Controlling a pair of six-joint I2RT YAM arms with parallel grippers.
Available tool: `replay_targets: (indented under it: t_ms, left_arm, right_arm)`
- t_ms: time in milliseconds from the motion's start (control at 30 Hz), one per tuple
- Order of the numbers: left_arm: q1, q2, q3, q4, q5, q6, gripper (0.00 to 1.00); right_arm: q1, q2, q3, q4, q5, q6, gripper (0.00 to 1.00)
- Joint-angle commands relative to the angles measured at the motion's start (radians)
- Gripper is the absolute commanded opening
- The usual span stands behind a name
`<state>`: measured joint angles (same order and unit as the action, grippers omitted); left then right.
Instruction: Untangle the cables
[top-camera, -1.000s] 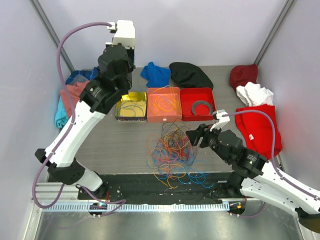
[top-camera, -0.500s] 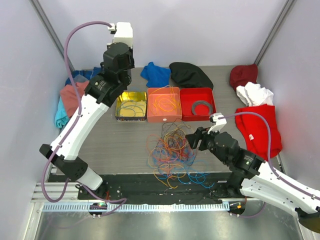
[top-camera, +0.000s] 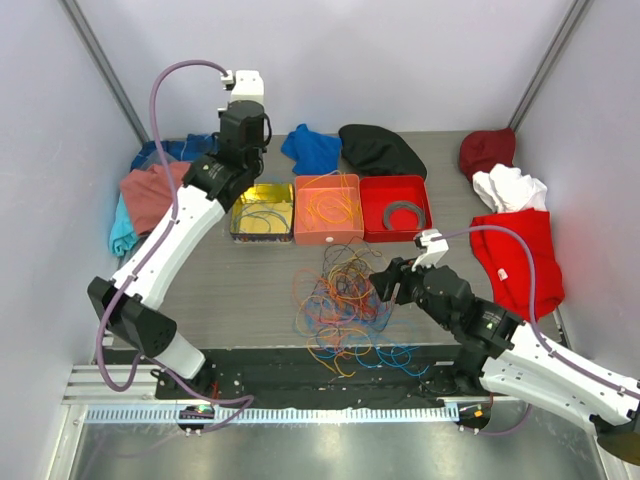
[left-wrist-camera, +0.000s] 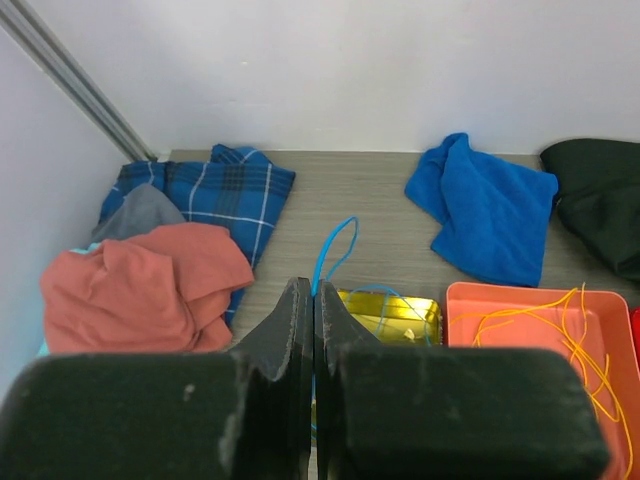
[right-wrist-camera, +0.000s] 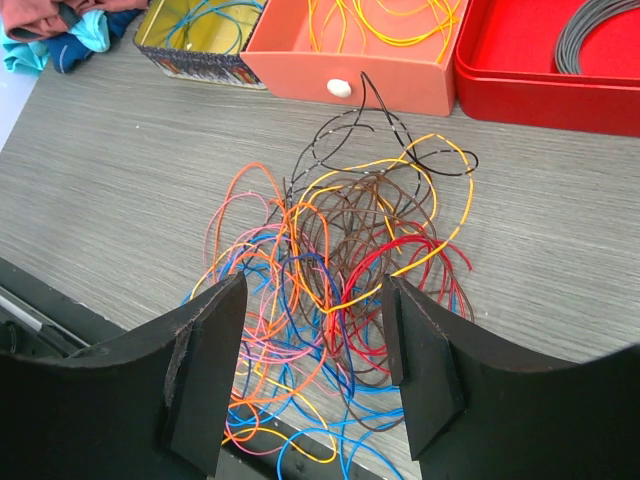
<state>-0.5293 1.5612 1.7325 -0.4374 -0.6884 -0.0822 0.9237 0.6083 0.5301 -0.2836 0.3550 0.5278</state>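
Where left claw (left-wrist-camera: 312, 292) pinches blue cable (left-wrist-camera: 350, 220), lower end hidden

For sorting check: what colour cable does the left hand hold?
Blue cable in the left hand; clearest in left wrist view.

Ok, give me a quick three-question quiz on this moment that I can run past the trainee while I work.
1. True or false: the right tool is shut.
2. Which colour of container holds the grey coiled ring? A yellow, B orange, C red.
3. Fill in: the left tool is shut on a ____ cable.

Key
1. False: its fingers stand apart.
2. C, the red tray.
3. Blue: the blue cable loops up from between its fingers.
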Motion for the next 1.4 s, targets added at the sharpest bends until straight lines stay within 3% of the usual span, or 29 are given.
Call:
replay_targets:
  t_ms: [0,467,667,1000,1100,1200,1233,1367]
  left_arm:
    - [0.006,0.01,-0.048,0.078,0.052,-0.059,0.0]
    - [0.012,0.112,-0.287,0.111,0.124,-0.228,0.0]
    - [0.067,0.146,-0.362,0.124,0.233,-0.336,0.0]
    - [0.129,0.217,-0.352,0.128,0.262,-0.338,0.0]
    - [0.144,0.238,-0.32,0.096,0.256,-0.35,0.14]
    - [0.149,0.229,-0.28,0.052,0.239,-0.347,0.45]
    - [0.147,0.217,-0.278,0.052,0.227,-0.346,0.6]
    - [0.147,0.126,-0.28,0.043,0.155,-0.34,0.77]
  right_arm:
    - [0.004,-0.008,-0.005,0.043,0.001,0.015,0.64]
    - [0.004,0.005,-0.015,0.038,0.015,0.0,0.64]
    - [0.006,-0.001,-0.021,0.038,0.01,0.003,0.64]
    - [0.004,-0.024,-0.025,0.015,0.019,0.009,0.64]
    - [0.004,-0.027,-0.03,0.012,0.027,0.008,0.64]
    - [0.006,-0.027,-0.035,0.006,0.027,0.006,0.64]
    - [0.004,-0.027,-0.035,0.006,0.03,0.006,0.64]
    - [0.006,-0.024,-0.033,0.011,0.027,0.008,0.64]
